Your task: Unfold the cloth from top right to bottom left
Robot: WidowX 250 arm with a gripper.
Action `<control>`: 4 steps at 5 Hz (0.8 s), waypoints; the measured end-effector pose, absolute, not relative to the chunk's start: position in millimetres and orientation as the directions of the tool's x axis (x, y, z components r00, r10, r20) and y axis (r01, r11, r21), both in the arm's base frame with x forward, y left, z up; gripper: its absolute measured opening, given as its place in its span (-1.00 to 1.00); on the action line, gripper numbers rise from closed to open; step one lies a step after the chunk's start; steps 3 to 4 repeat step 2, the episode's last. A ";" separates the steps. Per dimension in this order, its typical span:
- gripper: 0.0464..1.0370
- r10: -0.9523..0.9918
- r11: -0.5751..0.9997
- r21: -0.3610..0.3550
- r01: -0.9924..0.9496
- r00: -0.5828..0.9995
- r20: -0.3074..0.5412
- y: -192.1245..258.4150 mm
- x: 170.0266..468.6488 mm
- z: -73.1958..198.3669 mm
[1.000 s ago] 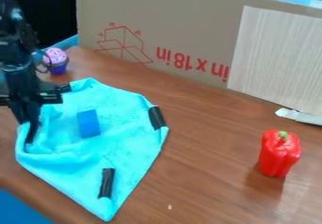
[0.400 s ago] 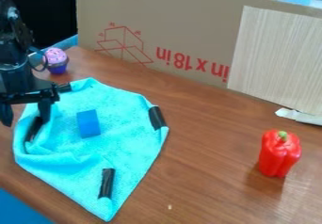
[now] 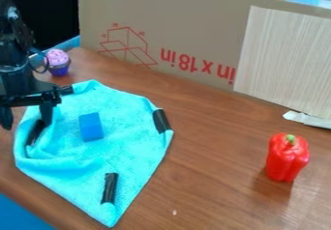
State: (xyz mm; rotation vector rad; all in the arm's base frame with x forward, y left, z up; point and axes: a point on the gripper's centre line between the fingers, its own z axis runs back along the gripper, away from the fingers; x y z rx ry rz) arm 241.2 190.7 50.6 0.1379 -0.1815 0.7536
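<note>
Your cloth [image 3: 129, 151] lies at the table's [image 3: 219, 176] left, its left edge bunched. The end effector [image 3: 26, 123] hangs open over that edge, presumably to leave the fabric free. A blue block [image 3: 91, 126] rests on the cloth, in no container; the toy cupcake [image 3: 58, 63] stands beyond, the red pepper [image 3: 288, 157] well apart, right.

On my feed: brown wood-grain table [image 3: 213, 176]. Turquoise cloth [image 3: 136, 151] on the left half, rumpled, one corner pointing to the near side. Toy cupcake [image 3: 58, 62], pink top over purple base, upright at far left, just beyond the cloth. Red bell pepper [image 3: 288, 159] upright on the right, green stem up, well apart from the cloth. I make out a small pale speck [image 3: 174, 212] near the near edge. Cardboard panel [image 3: 194, 21] stands along the far side.
</note>
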 end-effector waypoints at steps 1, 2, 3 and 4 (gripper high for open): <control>0.93 0.705 0.700 -0.039 -0.713 0.682 0.194 193.2 241.1 69.0; 0.93 0.714 0.699 -0.164 -0.696 0.675 0.184 192.5 232.9 121.7; 0.93 0.714 0.699 -0.164 -0.696 0.675 0.184 192.5 232.9 121.7; 0.93 0.714 0.699 -0.164 -0.696 0.675 0.184 192.5 232.9 121.7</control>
